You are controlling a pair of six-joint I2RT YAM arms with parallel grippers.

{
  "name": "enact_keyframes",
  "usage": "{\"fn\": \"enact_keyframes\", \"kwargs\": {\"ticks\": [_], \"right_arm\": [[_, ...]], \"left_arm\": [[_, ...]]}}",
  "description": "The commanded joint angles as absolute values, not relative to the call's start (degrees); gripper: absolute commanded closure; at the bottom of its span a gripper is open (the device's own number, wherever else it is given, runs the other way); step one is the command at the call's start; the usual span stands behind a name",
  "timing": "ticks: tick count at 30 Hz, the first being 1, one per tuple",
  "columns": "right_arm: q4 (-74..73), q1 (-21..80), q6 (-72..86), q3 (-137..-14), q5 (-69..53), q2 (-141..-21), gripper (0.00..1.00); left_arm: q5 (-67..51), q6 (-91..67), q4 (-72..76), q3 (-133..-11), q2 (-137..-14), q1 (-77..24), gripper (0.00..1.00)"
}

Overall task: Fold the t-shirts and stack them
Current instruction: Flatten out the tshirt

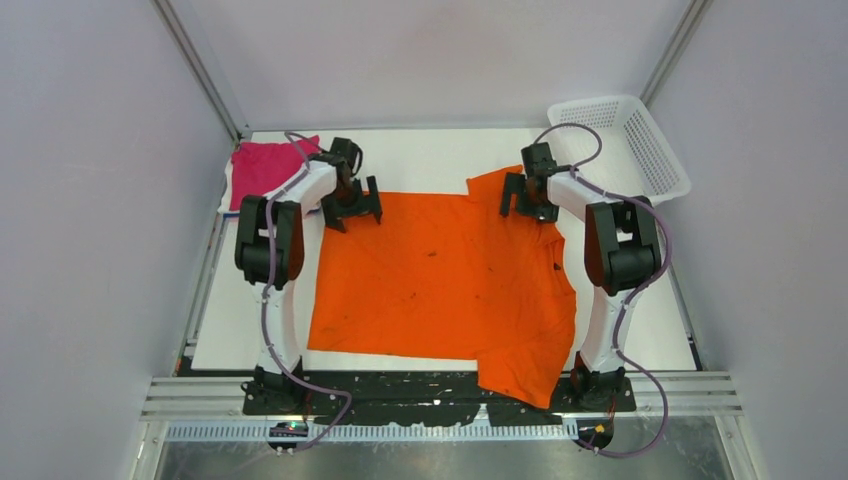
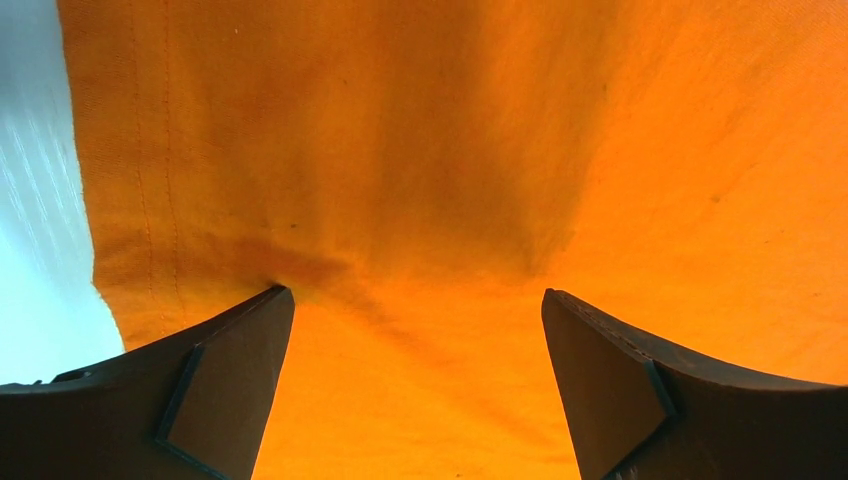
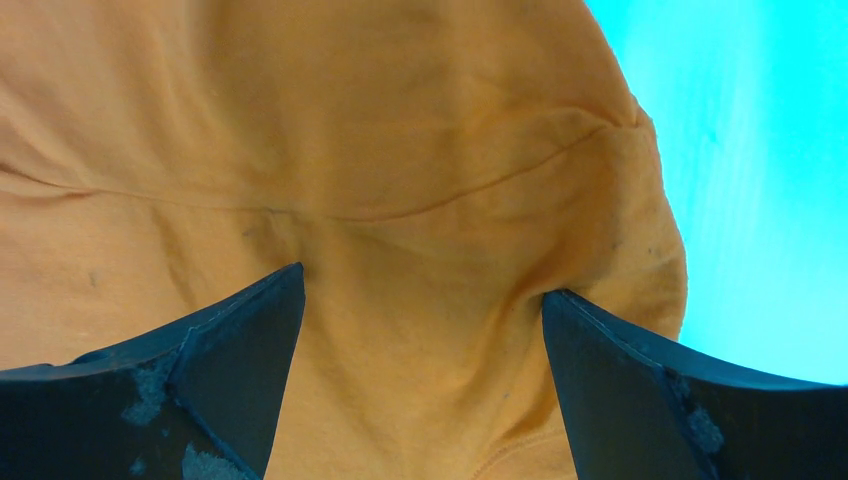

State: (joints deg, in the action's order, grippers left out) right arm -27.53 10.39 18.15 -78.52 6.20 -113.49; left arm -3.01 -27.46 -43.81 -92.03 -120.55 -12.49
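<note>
A: The left tool is standing with its jaws spread wide and gripping nothing. Its fingertips are pressing down onto the far left corner of the orange t-shirt, just inside a stitched hem.

B: And where is that shirt lying?

A: It is lying spread almost flat across the middle of the bench, with its near right corner hanging over the near edge. A magenta t-shirt is sitting at the far left corner, beside the left arm.

B: How is the cloth going to handle?

A: I am judging it light, soft and limp. It is dimpling under the tips, so it will be sagging and creasing wherever it gets lifted. Pinching the two far corners, right at the hem and seam, is looking like the surest hold, since a thin layer may slip out.

B: And on the right?

A: The right tool is also gaping wide and holding nothing. Its tips are resting on the far right corner, where a seam is curving across what looks like a sleeve. The white basket is sitting beyond it.
</note>
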Motion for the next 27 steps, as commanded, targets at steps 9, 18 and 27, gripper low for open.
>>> {"fn": "enact_keyframes", "kwargs": {"ticks": [9,18,27], "right_arm": [[-26.6,8.2,21.3,-94.4,-3.9,-123.5,0.05],[-27.8,6.8,23.3,-105.0,-4.2,-130.2,0.05],[-27.5,4.7,27.5,-105.7,-0.5,-131.1,0.05]], "left_arm": [[-5.2,-26.3,-58.8,-117.9,-134.7,-11.3,0.0],[-7.9,-28.8,-57.5,-126.2,-139.4,-8.7,0.0],[-8.9,-31.3,-53.2,-131.0,-142.1,-7.0,0.0]]}}
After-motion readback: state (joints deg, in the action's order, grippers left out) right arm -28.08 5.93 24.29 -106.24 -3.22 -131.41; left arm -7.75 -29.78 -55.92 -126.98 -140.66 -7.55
